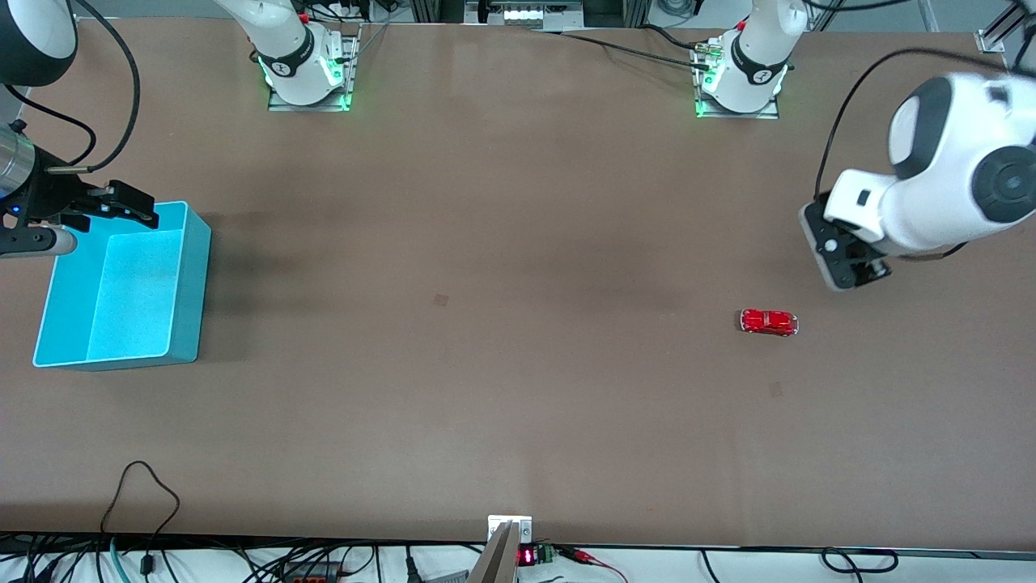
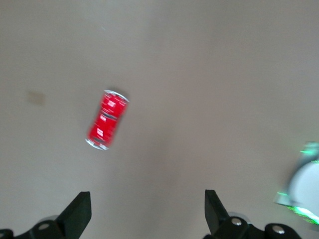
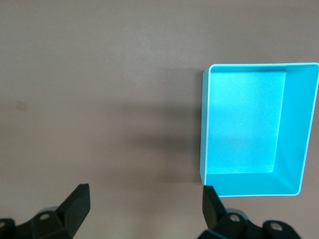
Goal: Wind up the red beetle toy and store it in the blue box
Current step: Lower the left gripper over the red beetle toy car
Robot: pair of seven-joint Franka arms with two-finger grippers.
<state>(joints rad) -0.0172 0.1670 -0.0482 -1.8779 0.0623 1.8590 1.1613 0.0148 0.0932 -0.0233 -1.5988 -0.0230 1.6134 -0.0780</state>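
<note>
The red beetle toy (image 1: 769,322) sat alone on the brown counter (image 1: 486,243) toward the left arm's end, well clear of every counter edge, with bare surface on all sides of it. The blue box (image 1: 121,287) stood at the right arm's end, close to that end of the counter — a long stretch of open brown surface lay between the two.

The left gripper (image 1: 850,263) hung in the air over bare counter just beside the toy, touching nothing. Its fingers (image 2: 79,211) were spread wide with nothing between them. The right gripper (image 1: 121,206) hovered over the box's wall on the side toward the robots' bases, its fingers (image 3: 77,204) also wide apart and empty.

The front view alone showed both things at once and the room between them, along with cables lying past the counter's near edge. The left wrist view showed the toy's long body angled and its silvery bumpers at both ends — detail the front view gave only faintly — plus a green-lit arm base at one corner. The right wrist view looked straight down into the box and showed its floor bare, with thin pale rims around the opening.
</note>
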